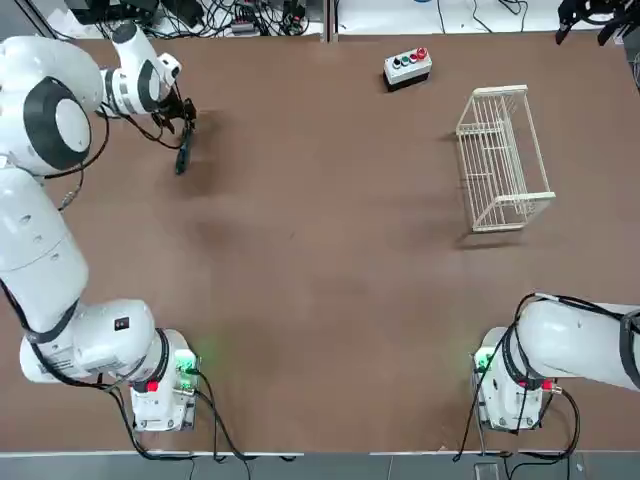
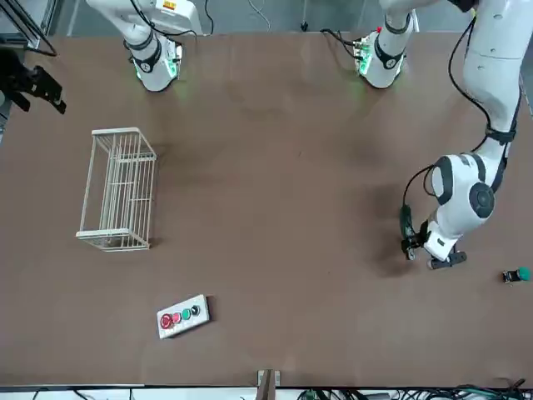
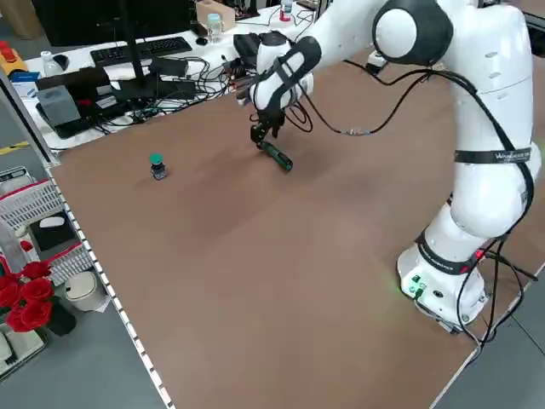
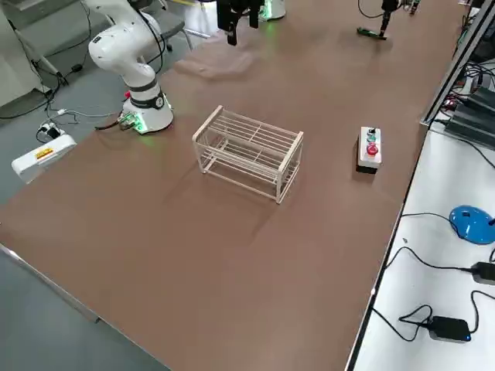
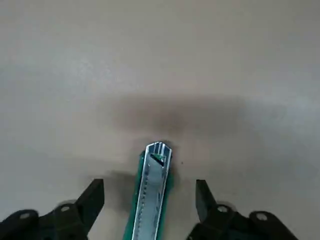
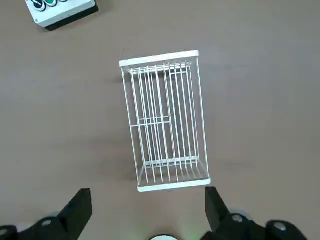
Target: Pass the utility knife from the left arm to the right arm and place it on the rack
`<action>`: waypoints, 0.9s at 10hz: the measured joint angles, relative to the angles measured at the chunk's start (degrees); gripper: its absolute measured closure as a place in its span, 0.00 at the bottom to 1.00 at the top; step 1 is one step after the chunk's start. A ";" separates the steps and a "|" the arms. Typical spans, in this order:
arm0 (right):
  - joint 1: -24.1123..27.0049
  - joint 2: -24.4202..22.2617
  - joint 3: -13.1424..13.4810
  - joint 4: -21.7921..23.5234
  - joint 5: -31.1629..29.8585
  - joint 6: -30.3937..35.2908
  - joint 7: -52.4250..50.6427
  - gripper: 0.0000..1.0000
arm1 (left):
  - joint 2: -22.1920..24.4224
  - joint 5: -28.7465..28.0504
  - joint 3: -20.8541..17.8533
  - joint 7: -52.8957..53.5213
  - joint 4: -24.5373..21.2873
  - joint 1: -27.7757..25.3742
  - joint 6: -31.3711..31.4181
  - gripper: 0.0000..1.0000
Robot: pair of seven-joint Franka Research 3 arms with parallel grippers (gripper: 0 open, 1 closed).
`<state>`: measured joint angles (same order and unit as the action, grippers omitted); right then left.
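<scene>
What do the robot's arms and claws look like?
Both arms are shiny white with fat rounded segments and black bands at the joints. The left arm has loose black cables near its wrist. The right arm looks the same. Green and red lights glow at their bases. The left claw and right claw have dark flat fingers.

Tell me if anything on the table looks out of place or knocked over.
Nothing stands out. The rack stands upright and empty, the utility knife is held off the table between the left end effector's fingers, and the button box sits undisturbed.
</scene>
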<state>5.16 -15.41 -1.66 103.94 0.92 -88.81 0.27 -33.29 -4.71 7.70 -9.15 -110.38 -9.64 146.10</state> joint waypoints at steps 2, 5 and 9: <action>-0.06 0.00 0.00 0.11 0.00 -0.04 0.00 0.00 | -0.55 -1.10 -0.08 -0.34 0.16 -0.15 0.00 0.29; -1.00 0.00 -0.06 0.47 0.00 -0.37 0.00 0.00 | -0.59 -1.16 -0.09 -0.34 0.30 -0.18 0.00 0.47; -1.90 0.00 -1.30 0.49 0.00 -0.63 -0.10 0.00 | -1.49 -1.71 -0.10 -0.34 0.60 -0.18 0.00 0.46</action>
<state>3.26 -15.41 -2.96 104.43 0.92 -89.44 0.17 -34.78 -6.41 7.60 -9.49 -109.79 -9.83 146.10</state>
